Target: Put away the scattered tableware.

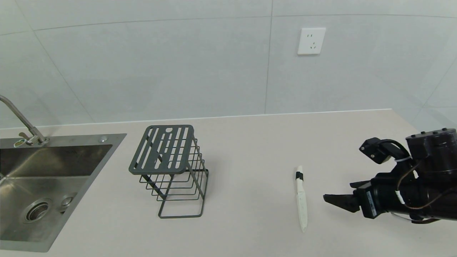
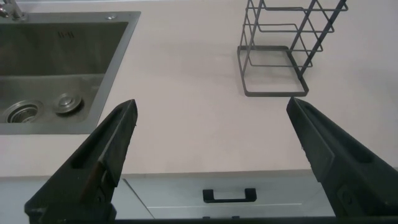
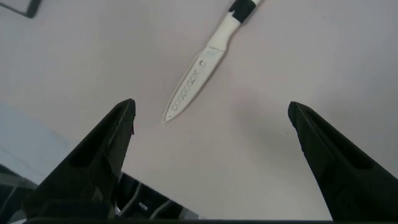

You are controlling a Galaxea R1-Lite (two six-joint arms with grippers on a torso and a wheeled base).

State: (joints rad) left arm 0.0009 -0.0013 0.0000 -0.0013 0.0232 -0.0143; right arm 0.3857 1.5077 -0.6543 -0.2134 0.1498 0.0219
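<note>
A pale kitchen counter (image 1: 250, 150) ran along a grey tiled wall. A slim white knife (image 1: 301, 198) with a black band around its handle lay flat on the counter, right of the middle. Its handle pointed toward the wall and its tip toward the near edge. It lay well apart from a dark wire rack (image 1: 162, 148) with a slotted top plate, which stood upright near the middle of the counter. A steel sink (image 1: 53, 160) was set into the counter at the far left, with a tap (image 1: 21, 119) at its back edge. A white wall socket (image 1: 311, 41) sat on the tiles above the right side.

The right gripper (image 1: 337, 191) was just to the right of the knife, pointing toward it but not touching. In its wrist view the right gripper (image 3: 210, 104) had its two black fingers spread wide with nothing between them, and the knife (image 3: 202, 68) lay on the counter just beyond their tips.

In the left wrist view, the left gripper (image 2: 211, 102) was also spread wide and held nothing. It looked over the counter's near edge, with the sink (image 2: 62, 81) and the rack's base (image 2: 273, 93) beyond it and a black drawer handle (image 2: 229, 196) below.
</note>
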